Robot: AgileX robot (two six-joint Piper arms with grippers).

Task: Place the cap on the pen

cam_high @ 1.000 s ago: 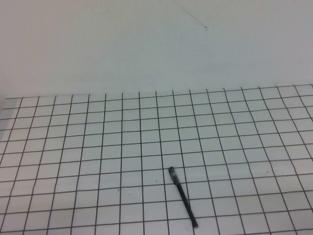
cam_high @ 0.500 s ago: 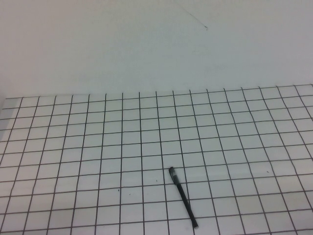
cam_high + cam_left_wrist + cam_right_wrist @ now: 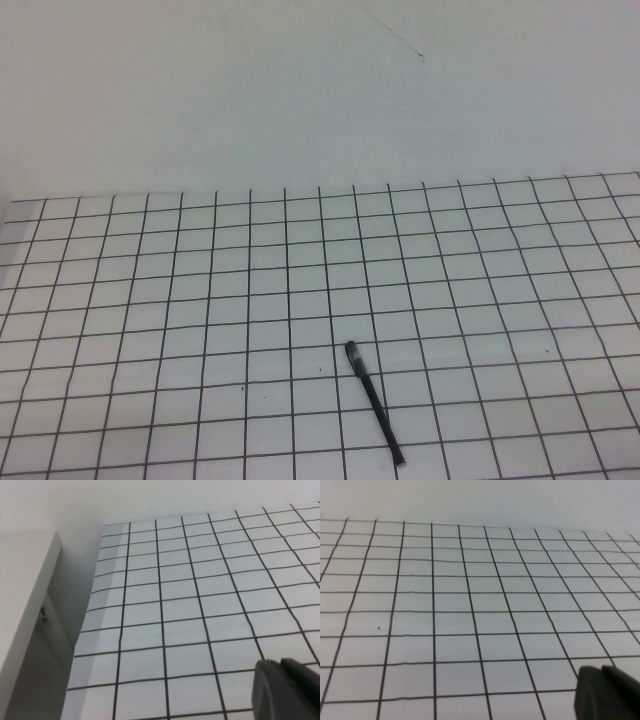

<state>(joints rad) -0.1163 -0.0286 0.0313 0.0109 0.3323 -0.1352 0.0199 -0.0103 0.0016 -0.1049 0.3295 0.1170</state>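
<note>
You see one pen [image 3: 373,402] lying on the gridded white table [image 3: 200,300], white wall behind. Left gripper [image 3: 287,690] and right gripper [image 3: 607,692]: both closed, empty.

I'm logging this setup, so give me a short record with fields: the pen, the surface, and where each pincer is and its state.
pen: thin black stick pen, lying flat and diagonal near the front edge, untouched
surface: white table with black grid lines
left pincer: shut, visible only in its wrist view, above bare grid
right pincer: shut, visible only in its wrist view, above bare grid
cap: not visible as a separate piece
</note>
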